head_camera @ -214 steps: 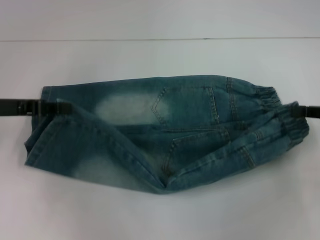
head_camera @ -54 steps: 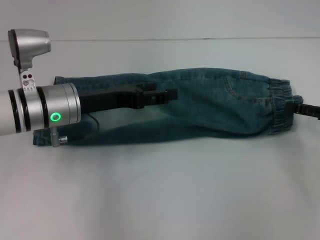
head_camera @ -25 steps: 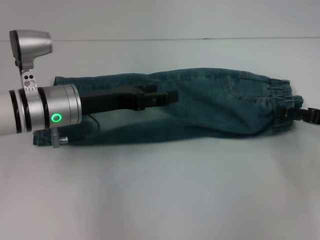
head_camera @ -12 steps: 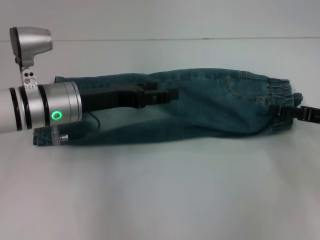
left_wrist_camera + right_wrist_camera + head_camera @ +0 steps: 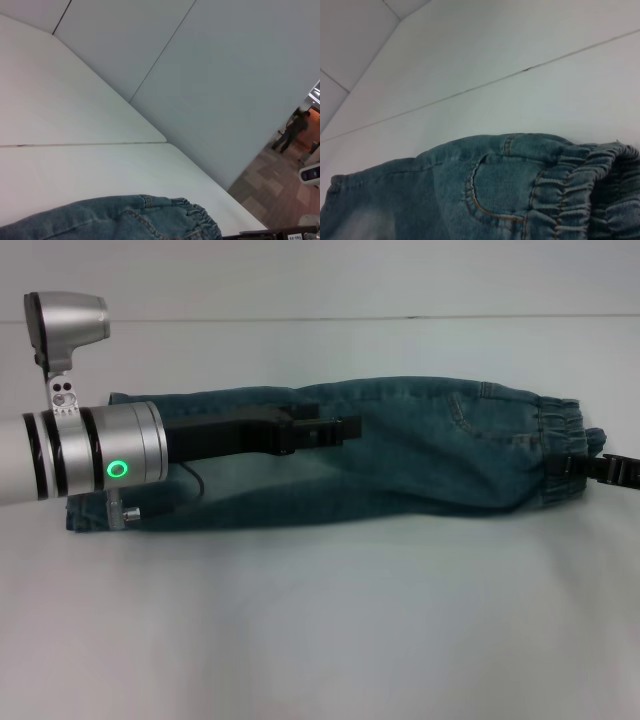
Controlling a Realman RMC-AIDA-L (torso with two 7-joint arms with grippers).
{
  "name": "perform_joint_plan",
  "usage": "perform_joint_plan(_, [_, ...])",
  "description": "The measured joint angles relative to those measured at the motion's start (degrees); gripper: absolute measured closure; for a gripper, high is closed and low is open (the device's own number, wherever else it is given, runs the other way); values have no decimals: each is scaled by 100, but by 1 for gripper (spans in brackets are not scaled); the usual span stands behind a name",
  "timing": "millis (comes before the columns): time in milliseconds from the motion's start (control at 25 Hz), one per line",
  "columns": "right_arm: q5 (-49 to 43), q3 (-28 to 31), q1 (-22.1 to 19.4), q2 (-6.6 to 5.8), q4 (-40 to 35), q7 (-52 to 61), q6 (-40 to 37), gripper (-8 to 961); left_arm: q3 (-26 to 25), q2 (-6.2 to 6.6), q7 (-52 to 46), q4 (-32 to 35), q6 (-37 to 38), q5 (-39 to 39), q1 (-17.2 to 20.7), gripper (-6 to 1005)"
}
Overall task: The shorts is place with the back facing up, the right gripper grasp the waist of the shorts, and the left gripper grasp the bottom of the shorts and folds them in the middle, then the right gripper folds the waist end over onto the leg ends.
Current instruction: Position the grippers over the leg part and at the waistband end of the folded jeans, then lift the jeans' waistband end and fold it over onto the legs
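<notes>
— Lying lengthwise across the middle of the head frame, the shorts (image 5: 400, 455), already folded along their length on the white table (image 5: 320, 620); elastic waist (image 5: 560, 455) at right, leg ends (image 5: 95, 515) at left.

— And the right gripper (image 5: 560, 468)?

— Reaching in from the right edge, at the waistband; still closing on the elastic, though hard to say how deep.

— The left gripper (image 5: 345, 427)?

— Hovering over mid-fabric, left of centre, fingers wide open, grasping nothing.

— Risks?

— Probably a shallow bite catching one layer only, so the lengthwise fold falls open when lifted. Also, carrying the waist leftward could snag on that hovering arm unless cleared first.
</notes>
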Motion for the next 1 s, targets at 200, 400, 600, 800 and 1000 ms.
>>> perform_joint_plan(200, [10, 41, -20, 1, -7, -1, 3, 440, 0, -2, 0, -2, -17, 0, 0, 108])
perform_joint_plan(400, [20, 78, -21, 2, -26, -3, 4, 667, 0, -2, 0, -3, -19, 0, -1, 111])
perform_joint_plan(600, [26, 207, -17, 1, -37, -71, -55, 809, 1, 3, -60, -3, -9, 20, -43, 112])
perform_joint_plan(800, [33, 238, -13, 1, -44, -92, -85, 909, 41, 7, -138, -10, -35, 51, -57, 112])
perform_joint_plan(1000, [52, 253, -4, 1, -52, -94, -94, 904, 64, 7, -236, -11, -48, 53, -29, 111])
